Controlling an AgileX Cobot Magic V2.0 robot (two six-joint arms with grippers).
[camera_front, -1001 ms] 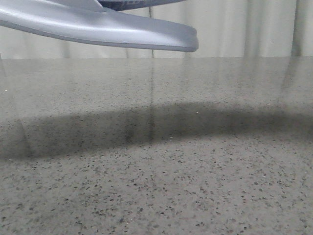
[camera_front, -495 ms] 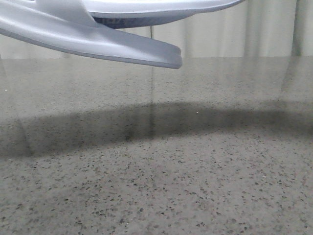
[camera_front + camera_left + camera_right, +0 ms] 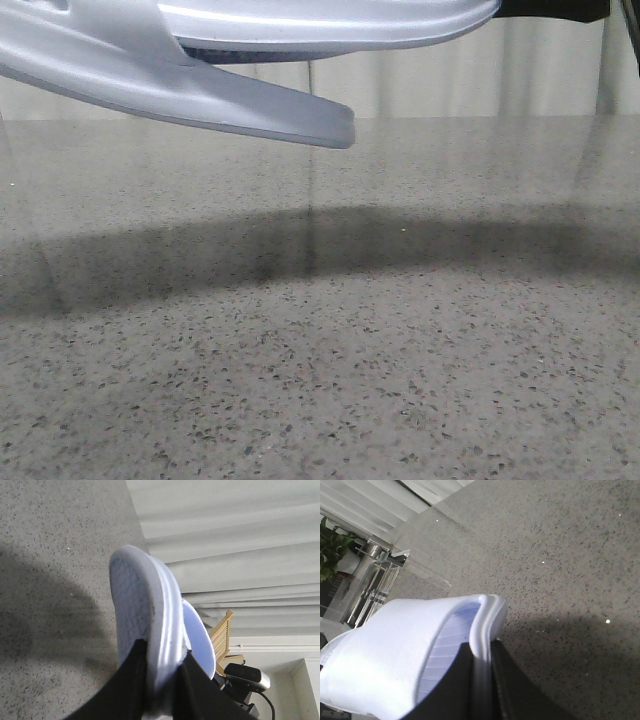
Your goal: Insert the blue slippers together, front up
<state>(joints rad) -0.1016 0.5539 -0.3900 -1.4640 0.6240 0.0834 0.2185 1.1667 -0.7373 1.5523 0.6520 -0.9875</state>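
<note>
Two pale lavender-blue slippers hang in the air above the table at the top of the front view. The lower slipper (image 3: 200, 95) slopes down from the left. The upper slipper (image 3: 330, 22) lies just over it and reaches to the right. My left gripper (image 3: 165, 650) is shut on the edge of the lower slipper (image 3: 142, 610), its patterned sole showing; the other slipper (image 3: 199, 637) shows behind it. My right gripper (image 3: 481, 647) is shut on the rim of the upper slipper (image 3: 385, 650), beside its ribbed footbed; part of this gripper (image 3: 555, 10) shows dark at the top right of the front view.
The speckled grey table (image 3: 330, 380) lies below the slippers, with their broad shadow across it. A pale curtain (image 3: 500, 70) hangs behind. A wooden chair (image 3: 223, 630) and a webcam (image 3: 248, 676) show past the left gripper; a plant (image 3: 332, 550) and a metal rack (image 3: 375, 580) stand beyond the table edge.
The lower slipper has drawn back to the left and tilted its tip down. The upper slipper has come down into view over it, and the right gripper now shows at the top right.
</note>
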